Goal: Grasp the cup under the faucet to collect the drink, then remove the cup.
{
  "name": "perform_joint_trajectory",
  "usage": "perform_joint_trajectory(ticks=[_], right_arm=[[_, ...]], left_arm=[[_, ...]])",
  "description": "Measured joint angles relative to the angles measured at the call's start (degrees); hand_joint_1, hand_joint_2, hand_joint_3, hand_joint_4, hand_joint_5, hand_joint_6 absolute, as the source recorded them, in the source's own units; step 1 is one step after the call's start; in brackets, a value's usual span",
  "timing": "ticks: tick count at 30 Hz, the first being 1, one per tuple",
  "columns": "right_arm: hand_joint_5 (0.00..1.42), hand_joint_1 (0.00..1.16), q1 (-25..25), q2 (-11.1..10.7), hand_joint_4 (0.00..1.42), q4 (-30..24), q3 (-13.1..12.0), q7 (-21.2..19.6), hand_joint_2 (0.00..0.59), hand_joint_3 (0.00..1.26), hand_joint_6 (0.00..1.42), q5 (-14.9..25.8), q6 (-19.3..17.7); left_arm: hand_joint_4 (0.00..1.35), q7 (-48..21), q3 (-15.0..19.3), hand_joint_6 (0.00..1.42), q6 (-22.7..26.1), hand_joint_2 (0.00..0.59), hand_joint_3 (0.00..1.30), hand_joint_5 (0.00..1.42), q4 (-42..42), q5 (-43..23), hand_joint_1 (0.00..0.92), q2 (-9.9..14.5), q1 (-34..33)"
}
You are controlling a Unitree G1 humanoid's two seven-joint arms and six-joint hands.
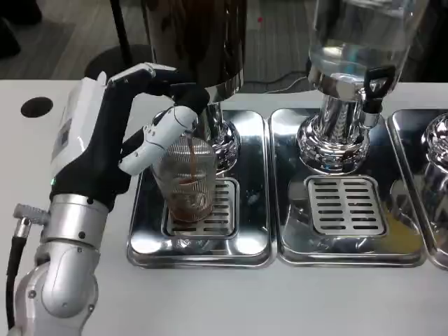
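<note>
A clear ribbed cup (pixel 187 183) stands on the slotted grille of the left steel drip tray (pixel 203 250), under the faucet of the dark drink dispenser (pixel 199 35). A thin brown stream falls into the cup, and brown drink fills its lower part. My left hand (pixel 136 122) reaches in from the left. Its white fingers (pixel 155 140) wrap the cup's left side near the rim, while a black upper finger stretches toward the faucet area (pixel 185 94). Whether that finger presses the faucet lever I cannot tell.
A second dispenser (pixel 357 42) with clear liquid and a black tap (pixel 376 85) stands on its own tray (pixel 350 246) to the right. A third tray and dispenser base (pixel 435 143) show at the right edge. A black round hole (pixel 36 106) sits in the table at far left.
</note>
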Motion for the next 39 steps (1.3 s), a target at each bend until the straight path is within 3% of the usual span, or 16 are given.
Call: perform_joint_trajectory(ticks=[21,23,28,35,39], right_arm=[[0.29,0.74,-0.6,0.0,0.36,0.0,0.0,0.0,0.576,0.42,0.22,0.0,0.0],[0.29,0.74,-0.6,0.0,0.36,0.0,0.0,0.0,0.576,0.42,0.22,0.0,0.0],[0.29,0.74,-0.6,0.0,0.36,0.0,0.0,0.0,0.576,0.42,0.22,0.0,0.0],[0.29,0.74,-0.6,0.0,0.36,0.0,0.0,0.0,0.576,0.42,0.22,0.1,0.0],[0.29,0.74,-0.6,0.1,0.36,0.1,0.0,0.0,0.576,0.42,0.22,0.1,0.0]], left_arm=[[0.52,0.0,0.0,0.0,0.0,0.089,0.54,0.36,0.0,0.0,0.0,-0.4,0.0],[0.48,0.0,0.0,0.0,0.0,0.089,0.54,0.35,0.0,0.0,0.0,-0.4,0.0],[0.17,0.1,0.0,0.0,0.0,0.081,0.23,0.24,0.0,0.0,0.0,-0.6,0.3],[0.0,0.0,-0.4,0.0,-1.6,0.068,0.04,0.11,0.0,-0.3,0.0,-0.7,1.9],[0.0,0.0,-0.1,0.0,-2.6,0.055,0.0,0.05,0.0,-0.6,0.0,-0.7,2.7]])
